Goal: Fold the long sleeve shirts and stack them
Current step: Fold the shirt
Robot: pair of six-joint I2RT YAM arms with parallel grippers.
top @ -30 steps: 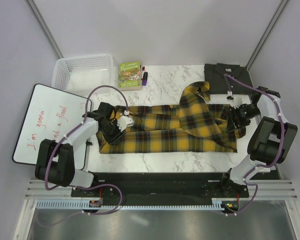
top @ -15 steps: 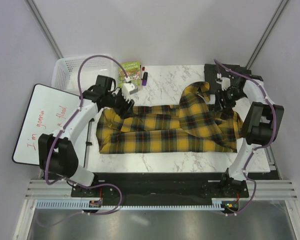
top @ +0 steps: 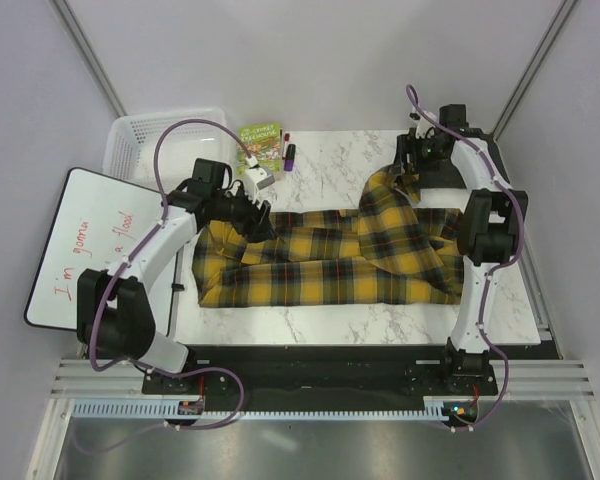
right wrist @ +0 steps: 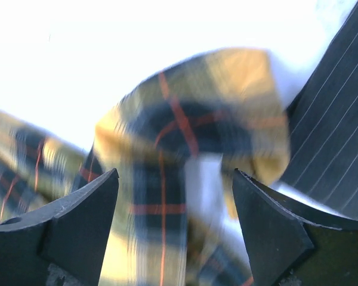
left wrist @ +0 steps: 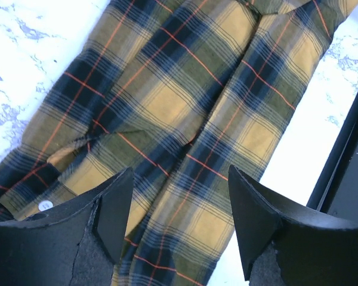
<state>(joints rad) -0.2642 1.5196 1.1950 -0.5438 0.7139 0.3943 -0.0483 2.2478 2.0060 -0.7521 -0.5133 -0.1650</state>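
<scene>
shirts: 2 – plaid shirt (top: 330, 262), dark grey shirt (right wrist: 340, 113) | basket (top: 130, 135): 1 | book (top: 260, 143): 1 | pens: 2 – red pen (top: 285, 140), purple pen (top: 291, 155) | whiteboard (top: 80, 250): 1 | end effectors: 2 – left end effector (left wrist: 180, 173), right end effector (right wrist: 175, 174)

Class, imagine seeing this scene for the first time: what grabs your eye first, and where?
The yellow-and-black plaid shirt dominates, spread lengthwise across the middle of the marble table. Both arms reach over it, the left claw and right claw open above the cloth. A whiteboard with red writing lies at the left edge.
</scene>
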